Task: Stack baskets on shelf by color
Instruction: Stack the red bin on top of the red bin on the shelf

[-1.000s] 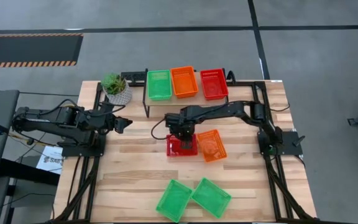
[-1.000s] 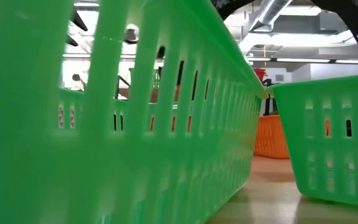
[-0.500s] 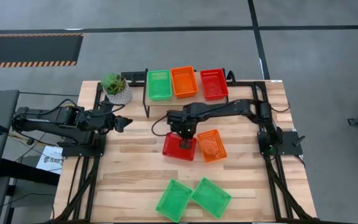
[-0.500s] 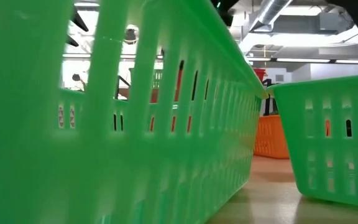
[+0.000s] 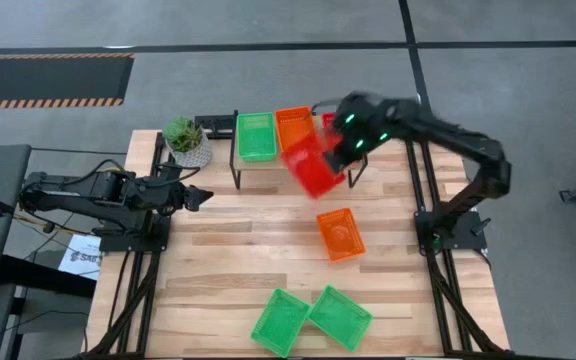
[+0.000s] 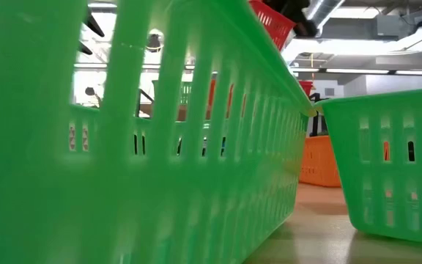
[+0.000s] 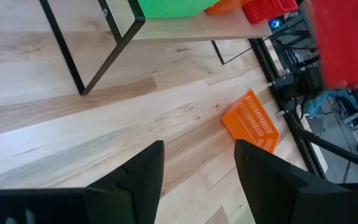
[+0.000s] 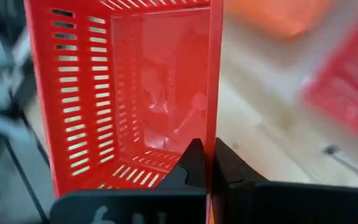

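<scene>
Red basket: airborne before the shelf, pinched by one thin wall in the right gripper. Judged light, flexible plastic; rim grip suits. Left gripper: parked, fingers apart.

You can count seven baskets in total. Three are green: one on the shelf and two on the table near its front edge. Two are orange, one on the shelf and one on the table, and two are red, one on the shelf and one in the air. There is one shelf, one potted plant and two robot arms.
</scene>
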Controlling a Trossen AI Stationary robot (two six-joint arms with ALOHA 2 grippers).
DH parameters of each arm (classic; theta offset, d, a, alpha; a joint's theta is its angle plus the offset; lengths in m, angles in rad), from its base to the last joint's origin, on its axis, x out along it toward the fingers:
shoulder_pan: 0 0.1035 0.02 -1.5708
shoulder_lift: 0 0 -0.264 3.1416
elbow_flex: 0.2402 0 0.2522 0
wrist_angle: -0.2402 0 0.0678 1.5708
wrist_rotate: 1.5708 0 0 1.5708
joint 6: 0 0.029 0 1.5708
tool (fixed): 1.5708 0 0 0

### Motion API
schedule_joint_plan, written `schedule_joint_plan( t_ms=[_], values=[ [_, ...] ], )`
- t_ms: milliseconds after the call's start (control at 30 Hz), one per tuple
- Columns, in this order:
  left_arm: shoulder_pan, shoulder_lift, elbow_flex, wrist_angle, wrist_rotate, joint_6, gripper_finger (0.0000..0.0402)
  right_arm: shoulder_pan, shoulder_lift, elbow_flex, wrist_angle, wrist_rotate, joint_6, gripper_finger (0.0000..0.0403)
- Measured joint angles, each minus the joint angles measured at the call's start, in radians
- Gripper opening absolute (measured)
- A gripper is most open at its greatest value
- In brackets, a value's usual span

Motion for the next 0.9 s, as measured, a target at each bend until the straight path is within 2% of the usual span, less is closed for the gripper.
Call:
schedule_joint_plan(
  t_ms=[167, 467, 600, 900],
  values=[
    [0.000, 0.000, 0.000, 0.000, 0.000, -0.006, 0.0183, -0.196, -0.058, 0.000, -0.005, 0.020, 0.021, 0.0005],
    [0.000, 0.000, 0.000, 0.000, 0.001, -0.011, 0.0183, -0.475, -0.025, 0.000, -0.035, 0.005, -0.051, 0.0007],
    [0.000, 0.000, 0.000, -0.001, 0.001, -0.019, 0.0183, -0.510, -0.012, -0.001, -0.075, -0.009, -0.082, 0.0007],
    [0.000, 0.000, 0.000, -0.001, 0.002, -0.017, 0.0183, -0.474, 0.023, 0.000, -0.093, -0.019, -0.074, 0.0009]
  ],
)
